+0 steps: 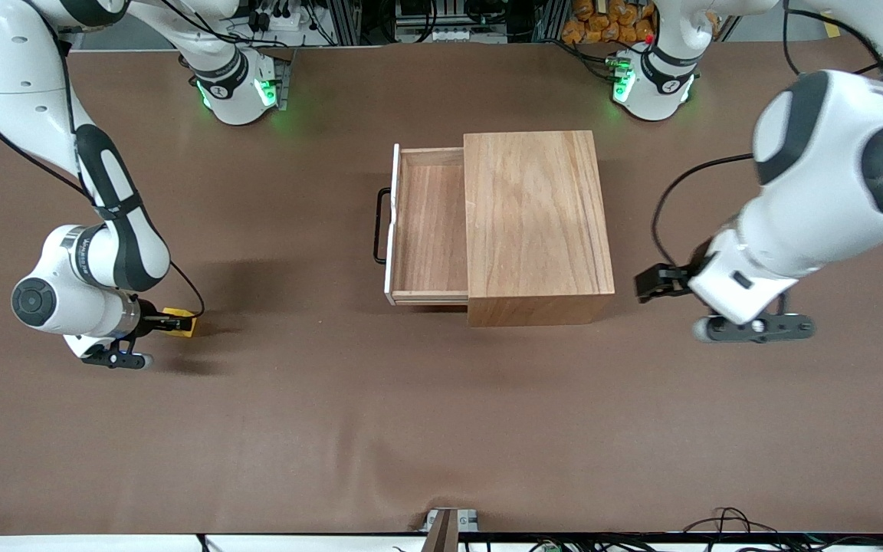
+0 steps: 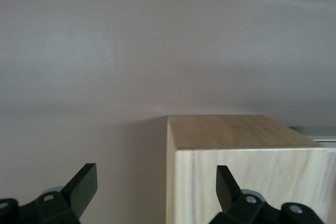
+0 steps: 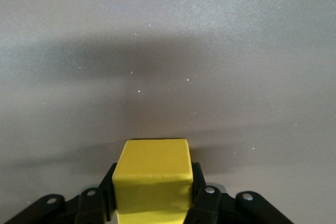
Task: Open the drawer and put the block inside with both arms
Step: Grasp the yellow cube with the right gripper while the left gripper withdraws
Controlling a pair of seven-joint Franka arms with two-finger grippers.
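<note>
The drawer (image 1: 430, 228) is pulled out of the cabinet (image 1: 537, 222), toward the right arm's end of the bench (image 1: 441, 429). The block (image 1: 183, 322) is clamped in the right end effector (image 1: 173, 323), well apart from the cabinet. The left end effector (image 1: 647, 283) is spread wide beside the cabinet, holding nothing.

There were two white jointed robot arms (image 1: 104, 230), one boxy light-wood cabinet (image 1: 537, 222) with one pulled-out drawer (image 1: 428, 230), and one small yellow cube (image 3: 152, 182)
</note>
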